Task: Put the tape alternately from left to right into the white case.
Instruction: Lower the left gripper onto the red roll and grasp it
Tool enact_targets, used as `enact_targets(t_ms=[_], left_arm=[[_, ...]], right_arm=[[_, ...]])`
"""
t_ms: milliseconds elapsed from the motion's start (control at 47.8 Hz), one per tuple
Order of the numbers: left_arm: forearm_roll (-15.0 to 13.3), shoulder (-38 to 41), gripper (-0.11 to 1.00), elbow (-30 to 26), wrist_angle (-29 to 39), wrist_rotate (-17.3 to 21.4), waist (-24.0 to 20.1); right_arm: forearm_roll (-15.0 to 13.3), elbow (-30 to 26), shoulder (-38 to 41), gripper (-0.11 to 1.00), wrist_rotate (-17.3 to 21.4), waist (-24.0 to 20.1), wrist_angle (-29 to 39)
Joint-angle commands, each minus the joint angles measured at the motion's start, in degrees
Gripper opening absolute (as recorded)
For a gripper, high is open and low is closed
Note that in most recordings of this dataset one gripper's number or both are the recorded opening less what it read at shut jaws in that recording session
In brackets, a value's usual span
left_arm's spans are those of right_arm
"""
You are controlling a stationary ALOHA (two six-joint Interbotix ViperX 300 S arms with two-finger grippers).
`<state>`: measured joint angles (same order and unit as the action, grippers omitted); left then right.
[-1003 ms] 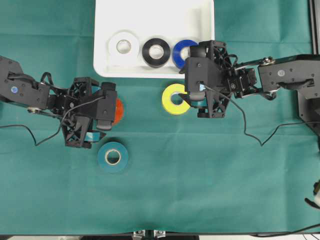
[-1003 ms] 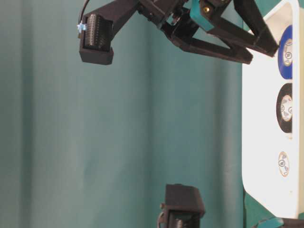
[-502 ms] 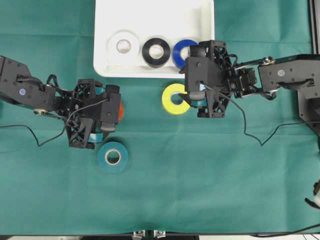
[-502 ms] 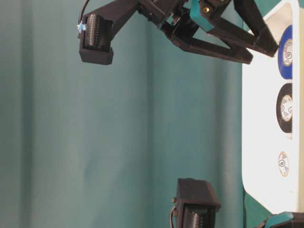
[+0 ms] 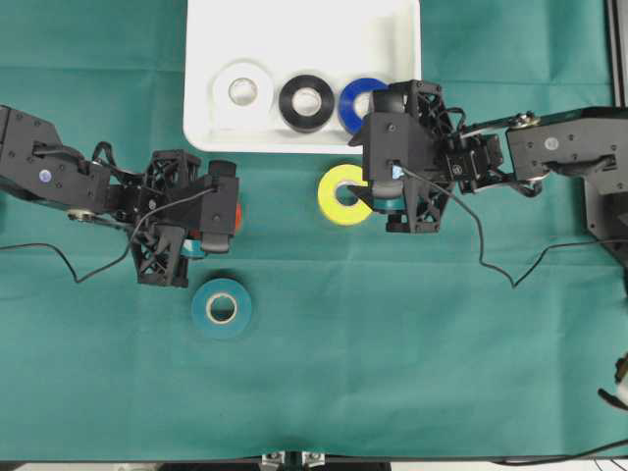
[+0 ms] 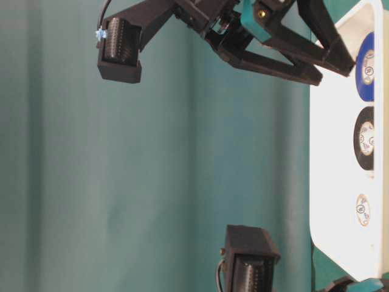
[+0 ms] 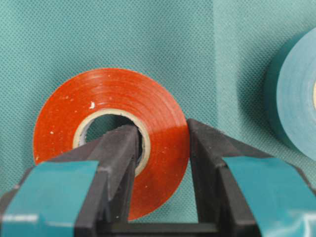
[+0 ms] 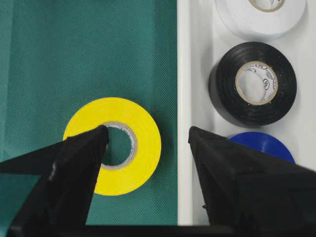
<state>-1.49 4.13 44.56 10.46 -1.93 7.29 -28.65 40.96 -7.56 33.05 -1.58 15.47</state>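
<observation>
Red-orange ring-shaped tape roll (image 7: 111, 140) mostly hidden overhead beneath left hand (image 7: 160, 148), clamped on its wall. Right hand (image 8: 145, 143) wide above yellow tape roll (image 8: 112, 144); teal roll (image 5: 221, 308) at 6 o'clock from left hand.

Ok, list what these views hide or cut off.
- Overhead: the left gripper covers most of the red roll.
- Overhead: the right gripper hides part of the blue roll.
- Left wrist view: the teal roll runs off the right edge.
- Table-level: no loose roll is in view.
</observation>
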Motion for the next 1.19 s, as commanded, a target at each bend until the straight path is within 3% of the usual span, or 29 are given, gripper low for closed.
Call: enact_targets(t_ms=[0,815,1171], left_arm=[[0.09,-1.41,-0.03,-0.44,-0.26,0.09,-0.09],[0.09,-12.83,-0.03,0.00,2.90,0.00,0.09],[0.18,-12.83,-0.03,-0.53,2.64,0.26,-3.52]], right_arm=[[0.00,-0.53,-0.35,0.72,0.00,-0.18,-0.44],[0.09,-0.53,-0.35,0.72,0.53,-0.26,-0.44],[0.09,-0.53,-0.26,0.72,0.62,-0.35,-0.44]])
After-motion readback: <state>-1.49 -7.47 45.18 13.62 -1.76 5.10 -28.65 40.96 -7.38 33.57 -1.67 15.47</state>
